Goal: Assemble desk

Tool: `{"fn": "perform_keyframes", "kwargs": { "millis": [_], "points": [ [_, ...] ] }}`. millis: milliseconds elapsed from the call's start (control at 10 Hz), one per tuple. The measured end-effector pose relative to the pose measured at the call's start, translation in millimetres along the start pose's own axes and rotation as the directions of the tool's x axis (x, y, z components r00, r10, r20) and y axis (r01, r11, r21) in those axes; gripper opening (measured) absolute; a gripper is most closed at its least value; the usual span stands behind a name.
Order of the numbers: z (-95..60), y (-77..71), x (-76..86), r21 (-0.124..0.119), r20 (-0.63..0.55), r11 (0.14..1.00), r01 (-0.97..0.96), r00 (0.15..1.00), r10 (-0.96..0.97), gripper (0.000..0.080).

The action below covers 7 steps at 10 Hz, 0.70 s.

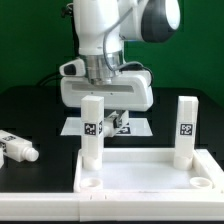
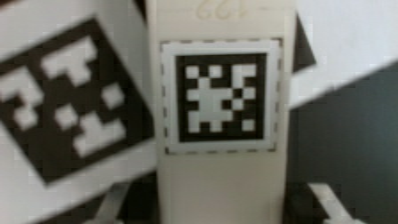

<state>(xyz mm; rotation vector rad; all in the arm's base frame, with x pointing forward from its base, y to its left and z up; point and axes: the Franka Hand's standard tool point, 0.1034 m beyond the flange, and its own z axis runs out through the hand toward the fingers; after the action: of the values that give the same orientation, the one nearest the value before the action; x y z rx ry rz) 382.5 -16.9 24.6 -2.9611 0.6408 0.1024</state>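
Note:
The desk's white rimmed panel [image 1: 150,163] lies at the front. Two white post legs stand upright in its far corner sockets: one at the exterior view's left [image 1: 92,130], one at its right [image 1: 186,128]. My gripper [image 1: 100,112] is low behind the left leg. In the wrist view another leg [image 2: 219,100], with its black-and-white tag, fills the middle. My gripper [image 2: 221,205] straddles it. The jaws are closed on the leg.
Another white leg [image 1: 18,148] lies loose on the black table at the exterior view's left. The marker board [image 1: 135,127] lies flat behind the panel, under the gripper; one of its tags [image 2: 63,110] shows beside the leg.

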Motion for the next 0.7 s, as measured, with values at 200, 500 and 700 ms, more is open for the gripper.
{"fn": "perform_keyframes", "kwargs": {
  "millis": [200,500,700],
  "points": [
    [-13.6,2.1,15.4,-0.002,0.0,0.988,0.155,0.988,-0.155,0.0283],
    [-9.8,5.7,12.6,-0.011,0.01,0.942,0.335,0.942,-0.335,0.0284],
    [-23.4,9.0,28.3,-0.006,0.031,0.803,0.596,0.803,-0.596,0.0284]
  ]
}}
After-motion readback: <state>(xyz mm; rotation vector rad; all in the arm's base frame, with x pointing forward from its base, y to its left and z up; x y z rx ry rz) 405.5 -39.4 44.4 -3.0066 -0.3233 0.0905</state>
